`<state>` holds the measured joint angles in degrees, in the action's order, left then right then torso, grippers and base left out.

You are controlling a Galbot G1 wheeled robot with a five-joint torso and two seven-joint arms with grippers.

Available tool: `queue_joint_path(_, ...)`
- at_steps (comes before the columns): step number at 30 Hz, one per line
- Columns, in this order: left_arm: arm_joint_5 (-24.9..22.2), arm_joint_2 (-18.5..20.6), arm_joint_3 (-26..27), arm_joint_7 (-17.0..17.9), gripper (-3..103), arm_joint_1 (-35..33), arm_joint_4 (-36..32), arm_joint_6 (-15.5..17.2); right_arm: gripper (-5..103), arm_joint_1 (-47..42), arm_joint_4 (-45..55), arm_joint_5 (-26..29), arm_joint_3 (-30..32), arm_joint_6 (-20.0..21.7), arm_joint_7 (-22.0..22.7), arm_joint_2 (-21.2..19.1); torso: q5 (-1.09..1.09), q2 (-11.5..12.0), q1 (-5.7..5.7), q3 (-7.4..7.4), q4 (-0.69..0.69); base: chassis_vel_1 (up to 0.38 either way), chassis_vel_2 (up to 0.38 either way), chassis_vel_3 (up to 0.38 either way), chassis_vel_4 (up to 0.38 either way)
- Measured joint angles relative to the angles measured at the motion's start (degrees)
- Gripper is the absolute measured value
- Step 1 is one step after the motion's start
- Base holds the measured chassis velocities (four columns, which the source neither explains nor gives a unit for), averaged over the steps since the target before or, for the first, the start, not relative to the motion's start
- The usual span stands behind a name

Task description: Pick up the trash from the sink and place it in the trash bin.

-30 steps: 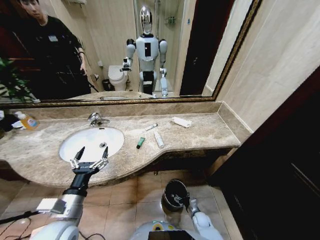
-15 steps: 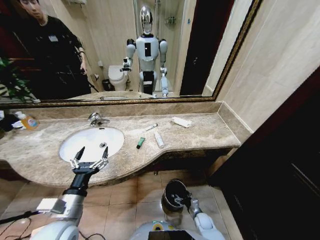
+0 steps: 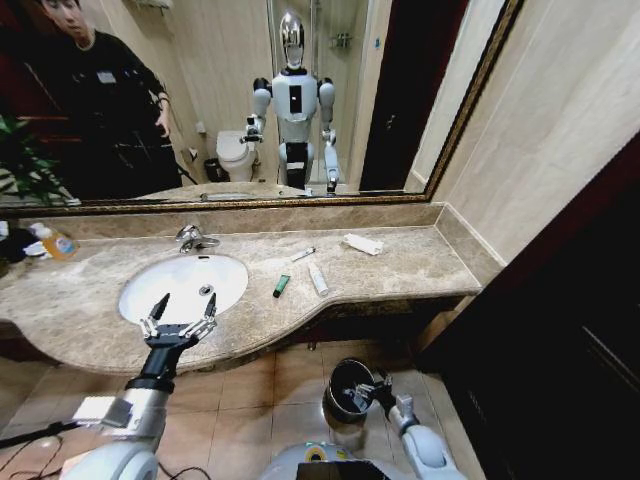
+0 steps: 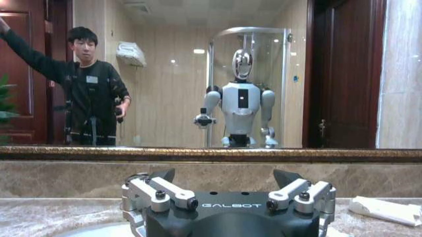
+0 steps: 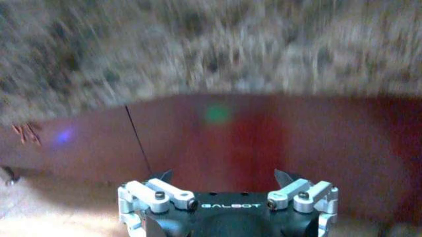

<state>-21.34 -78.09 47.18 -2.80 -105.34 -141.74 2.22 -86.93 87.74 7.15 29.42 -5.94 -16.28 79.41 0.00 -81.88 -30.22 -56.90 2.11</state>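
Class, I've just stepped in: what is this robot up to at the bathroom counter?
It is clearing trash off the counter. The right end effector is low beside the trash bin on the floor, open and empty. The left end effector hovers open at the front edge of the sink. A dark-green tube, a white tube and other pieces lie on the marble.

The right gripper [image 5: 224, 174] has its two dark pointed fingertips [image 5: 161, 175] spread wide apart with nothing between them, above a black body lettered GALBOT. Beyond it stands a dark reddish-brown wooden panel [image 5: 250, 148], and past that a blurred band of mottled beige marble [image 5: 218, 44].
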Motion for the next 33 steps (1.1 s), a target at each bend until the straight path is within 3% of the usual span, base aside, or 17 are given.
queue_joint_path(9, 0.00, 0.00, 0.00, 0.00, 100, 0.00, 0.00, 0.00, 100, -7.60, 13.97, 4.08, 0.86, -0.28, 0.70, -1.97, 0.00, 0.00, 0.00, 0.00, 0.00, 0.000, 0.000, 0.000, 0.000)
queue_joint_path(14, 0.00, 0.00, 0.00, 0.00, 100, 0.00, 0.00, 0.00, 100, -10.97, 22.85, 7.52, 1.63, 1.49, 1.85, -3.10, 0.00, 0.00, 0.00, 0.00, -0.01, 0.000, 0.000, 0.000, 0.000)
queue_joint_path(16, 0.00, 0.00, 0.00, 0.00, 100, 0.00, 0.00, 0.00, 100, -11.43, 28.80, 8.99, 1.79, 3.30, 4.28, -4.35, 0.00, 0.00, 0.00, 0.00, -0.01, 0.000, 0.000, 0.000, 0.000)
queue_joint_path(22, 0.00, 0.00, 0.00, 0.00, 100, 0.00, -0.01, 0.00, 100, -6.62, 36.77, 11.29, 0.92, 9.67, 9.17, -9.45, 0.00, 0.00, 0.00, 0.00, 0.00, 0.000, 0.000, 0.000, 0.000)
queue_joint_path(28, 0.00, 0.00, 0.00, 0.00, 100, 0.00, 0.00, 0.00, 100, -0.41, 37.63, 11.33, -1.70, 14.18, 11.59, -11.00, 0.00, 0.00, -0.01, -0.01, 0.00, 0.000, 0.000, 0.000, 0.000)
queue_joint_path(33, 0.00, 0.00, 0.00, 0.00, 100, 0.00, 0.00, 0.00, 100, 3.90, 34.37, 10.49, -6.80, 14.81, 12.55, -10.85, 0.00, 0.00, 0.00, 0.00, 0.00, 0.000, 0.000, 0.000, 0.000)
